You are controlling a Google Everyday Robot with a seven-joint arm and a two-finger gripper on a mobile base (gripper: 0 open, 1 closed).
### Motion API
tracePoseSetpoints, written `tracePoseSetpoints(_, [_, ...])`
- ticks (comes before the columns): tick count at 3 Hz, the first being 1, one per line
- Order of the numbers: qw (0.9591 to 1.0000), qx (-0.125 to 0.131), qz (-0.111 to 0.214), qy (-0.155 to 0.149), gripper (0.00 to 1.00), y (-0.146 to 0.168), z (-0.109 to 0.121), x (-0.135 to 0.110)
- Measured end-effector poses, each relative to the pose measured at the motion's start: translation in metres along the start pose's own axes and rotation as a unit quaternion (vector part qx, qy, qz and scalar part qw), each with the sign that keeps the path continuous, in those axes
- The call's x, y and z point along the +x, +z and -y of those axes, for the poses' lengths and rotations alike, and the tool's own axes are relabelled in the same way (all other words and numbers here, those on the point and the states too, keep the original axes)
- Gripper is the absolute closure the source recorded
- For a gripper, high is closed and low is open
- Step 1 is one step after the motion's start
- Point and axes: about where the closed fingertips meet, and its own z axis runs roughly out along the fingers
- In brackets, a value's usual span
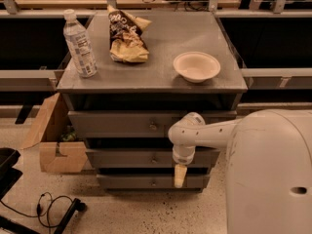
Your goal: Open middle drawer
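The middle drawer (122,158) is a grey flat front with a small brass knob (154,158). It sits between the top drawer (117,123) and the bottom drawer (126,181) of a grey cabinet, and it looks pushed in. My gripper (179,176) hangs pointing down from the white arm (204,133). It is in front of the cabinet's right side, right of the knob and slightly below it, over the gap between the middle and bottom drawers. It holds nothing that I can see.
On the cabinet top (161,74) stand a water bottle (80,45), a chip bag (126,35) and a white bowl (196,66). A cardboard box (51,140) sits on the floor to the left, with cables (48,206) in front. My white body (270,174) fills the lower right.
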Motion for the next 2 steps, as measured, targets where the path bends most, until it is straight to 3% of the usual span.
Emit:
tracePoseSetpoints(1, [0.9998,-0.017,0.005,0.009,0.18,0.009,-0.001,-0.002])
tracePoseSetpoints(2, [0.9990,-0.039,-0.004,0.021,0.41,0.008,-0.011,0.013])
